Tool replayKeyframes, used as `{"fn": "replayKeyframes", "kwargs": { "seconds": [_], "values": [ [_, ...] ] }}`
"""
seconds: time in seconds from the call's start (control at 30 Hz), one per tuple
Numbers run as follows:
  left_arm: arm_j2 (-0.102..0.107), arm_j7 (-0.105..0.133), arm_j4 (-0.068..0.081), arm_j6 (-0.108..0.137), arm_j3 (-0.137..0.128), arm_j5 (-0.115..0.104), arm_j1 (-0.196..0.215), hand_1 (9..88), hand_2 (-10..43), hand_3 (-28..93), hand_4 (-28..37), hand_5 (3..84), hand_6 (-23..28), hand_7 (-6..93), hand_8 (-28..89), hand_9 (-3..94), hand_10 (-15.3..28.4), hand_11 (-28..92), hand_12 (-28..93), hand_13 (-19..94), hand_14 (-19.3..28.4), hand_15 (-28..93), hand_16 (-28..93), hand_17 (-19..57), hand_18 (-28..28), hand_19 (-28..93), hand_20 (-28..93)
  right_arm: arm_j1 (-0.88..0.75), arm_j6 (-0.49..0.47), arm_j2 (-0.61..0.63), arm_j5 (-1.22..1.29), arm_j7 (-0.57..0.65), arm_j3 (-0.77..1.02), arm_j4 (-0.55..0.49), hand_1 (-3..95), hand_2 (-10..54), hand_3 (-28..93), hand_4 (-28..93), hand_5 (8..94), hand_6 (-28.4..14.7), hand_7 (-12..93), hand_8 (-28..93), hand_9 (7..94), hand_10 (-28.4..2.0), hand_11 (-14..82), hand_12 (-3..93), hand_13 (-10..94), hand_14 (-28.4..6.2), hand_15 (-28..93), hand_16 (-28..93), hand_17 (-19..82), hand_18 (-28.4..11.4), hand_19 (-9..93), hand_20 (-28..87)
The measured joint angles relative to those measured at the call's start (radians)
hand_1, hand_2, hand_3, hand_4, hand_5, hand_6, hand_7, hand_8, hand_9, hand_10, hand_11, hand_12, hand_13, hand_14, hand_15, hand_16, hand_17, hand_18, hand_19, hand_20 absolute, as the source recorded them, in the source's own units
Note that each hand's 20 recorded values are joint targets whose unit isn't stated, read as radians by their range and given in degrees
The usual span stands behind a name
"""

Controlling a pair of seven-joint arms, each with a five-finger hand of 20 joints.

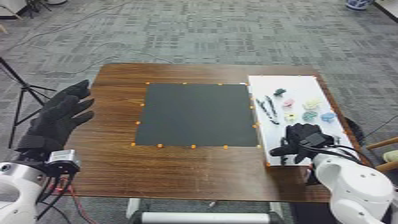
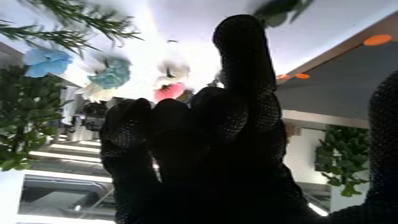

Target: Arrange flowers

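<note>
In the head view, my left hand point(image 1: 60, 117) is held up by the table's left edge, fingers straight. My right hand point(image 1: 306, 136) is over the near part of the white board point(image 1: 278, 132), with no flower seen in its grasp. Beyond it on the board lie a pink flower point(image 1: 288, 103), a pale yellow one point(image 1: 311, 105), a teal one point(image 1: 309, 116), a blue one point(image 1: 328, 117) and a dark green piece point(image 1: 280, 92). In the right wrist view my right hand point(image 2: 209, 145) has one finger straight and the others loosely bent; blue point(image 2: 46, 61), teal point(image 2: 111, 74) and pink point(image 2: 169, 91) flowers show beyond.
A black mat point(image 1: 195, 115) edged with orange markers covers the table's middle, left of the board. Dark slender items point(image 1: 268, 107) lie along the board's left side. The brown table point(image 1: 115, 165) extends nearer than the mat. A black tripod point(image 1: 27, 87) stands off the left edge.
</note>
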Motion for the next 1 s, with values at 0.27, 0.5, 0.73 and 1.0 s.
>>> {"fn": "replayKeyframes", "kwargs": {
  "seconds": [0.27, 0.5, 0.73, 1.0],
  "values": [
    [0.001, -0.001, 0.001, 0.0, 0.0, 0.0, -0.001, 25.6, -7.0, 65, -28.3, 18.2, 1.2, 21.0, -10, 12.6, 8.0, 18, 20, 4, 11.2, 40, -5, -12.2, 18.1, 38, 12, -0.029, -0.022, 0.003, 0.0, -0.001, 0.016, -0.007, 17.0, -9.5, 73, -28, 77.0, -0.9, 49, -10, 74.5, -12.6, 62.5, 54.7, 66, -14.0, 82, 46, 31, -23.9, 87, 52],
    [0.001, 0.0, 0.0, 0.0, 0.0, 0.0, 0.001, 25.6, -7.0, 65, -28.3, 18.2, 1.2, 20.8, -10, 12.6, 8.0, 18, 20, 4, 11.2, 40, -5, -12.2, 18.1, 38, 12, -0.012, -0.033, -0.009, 0.0, 0.0, -0.035, 0.001, 22.5, -9.5, 75, -28, 76.8, -0.6, 49, -10, 74.4, -12.3, 62.7, 54.6, 66, -13.7, 82, 46, 31, -23.7, 86, 52],
    [0.001, 0.002, 0.0, 0.001, 0.0, -0.001, 0.005, 25.6, -6.8, 65, -28.3, 18.2, 1.2, 20.9, -10, 12.6, 8.0, 18, 20, 4, 11.2, 40, -5, -12.2, 18.1, 38, 12, 0.07, -0.033, -0.015, -0.012, 0.009, -0.124, 0.025, 35.0, -9.5, 78, -28, 76.9, 0.1, 47, 13, 75.0, -11.3, 63.3, 53.8, 67, -12.6, 82, 45, 33, -23.3, 87, 51],
    [0.0, 0.002, -0.001, 0.002, 0.0, -0.001, 0.007, 25.4, -6.5, 65, -28.3, 18.3, 1.3, 20.9, -10, 12.6, 8.0, 18, 20, 4, 11.3, 41, -5, -12.2, 18.1, 38, 12, 0.153, 0.007, -0.04, -0.031, 0.02, -0.224, 0.041, 40.4, -9.5, 84, -22, 76.6, -0.6, 52, 22, 76.7, -11.5, 65.7, 55.3, 68, -12.6, 83, 47, 33, -23.5, 88, 52]
  ]
}}
